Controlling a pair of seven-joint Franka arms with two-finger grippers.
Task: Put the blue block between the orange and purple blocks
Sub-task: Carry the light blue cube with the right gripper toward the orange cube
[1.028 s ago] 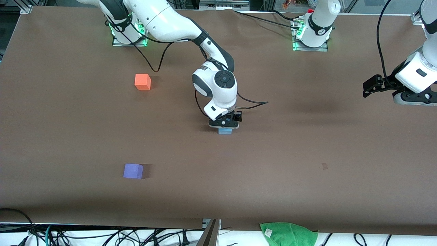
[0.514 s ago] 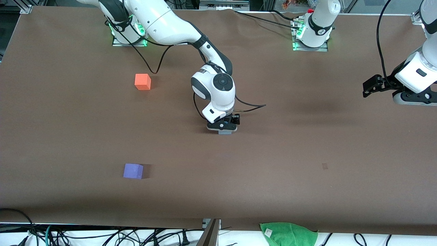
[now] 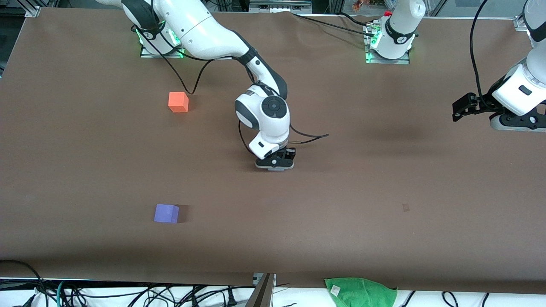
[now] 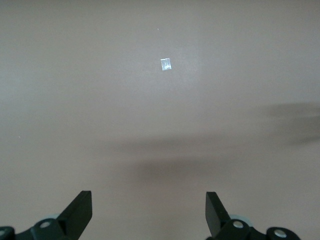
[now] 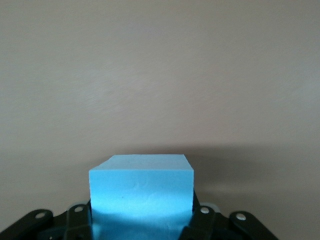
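Between right hand (image 5: 142, 227) fingers sits the blue block (image 5: 141, 192), hidden in front view; left hand (image 4: 149, 212) waits, spread.

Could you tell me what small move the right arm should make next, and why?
Probably lift slightly, then carry toward the right arm's end of the table. The right hand sits low over the table, shut on the blue block, while the gap between the orange block and purple block lies that way.

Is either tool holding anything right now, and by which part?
The right tool is shut on the blue block, gripping its two side faces low down. The left tool is open and holds nothing, waiting at its end of the table.
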